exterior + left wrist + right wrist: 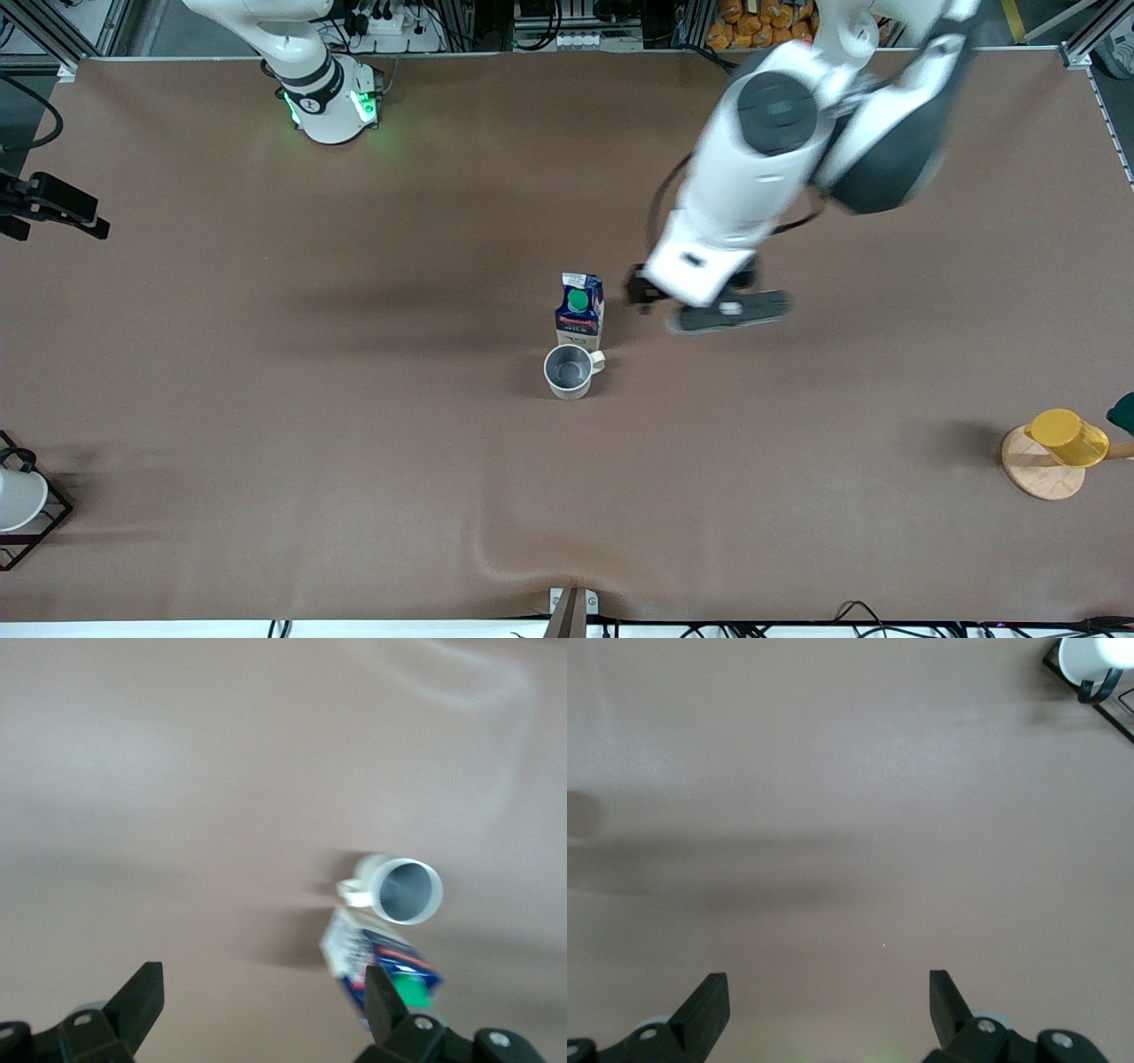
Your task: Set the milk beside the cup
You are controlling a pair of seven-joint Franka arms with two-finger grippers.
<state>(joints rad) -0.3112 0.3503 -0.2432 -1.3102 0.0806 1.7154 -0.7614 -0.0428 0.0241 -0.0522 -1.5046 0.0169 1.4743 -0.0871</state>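
The milk (579,308), a dark blue carton with a green cap, stands upright mid-table. The cup (570,370), a cream mug with a grey inside, stands just nearer the front camera, almost touching it. My left gripper (728,312) is open and empty, in the air beside the milk toward the left arm's end. In the left wrist view the milk (390,967) and the cup (406,890) show past one finger of the left gripper (261,992). My right gripper (830,1005) is open and empty over bare table; the right arm waits.
A yellow cup (1067,437) on a wooden disc (1038,474) sits at the left arm's end. A white cup in a black wire rack (35,523) sits at the right arm's end, and the white cup also shows in the right wrist view (1090,656). The brown cloth has a fold (496,549) near the front edge.
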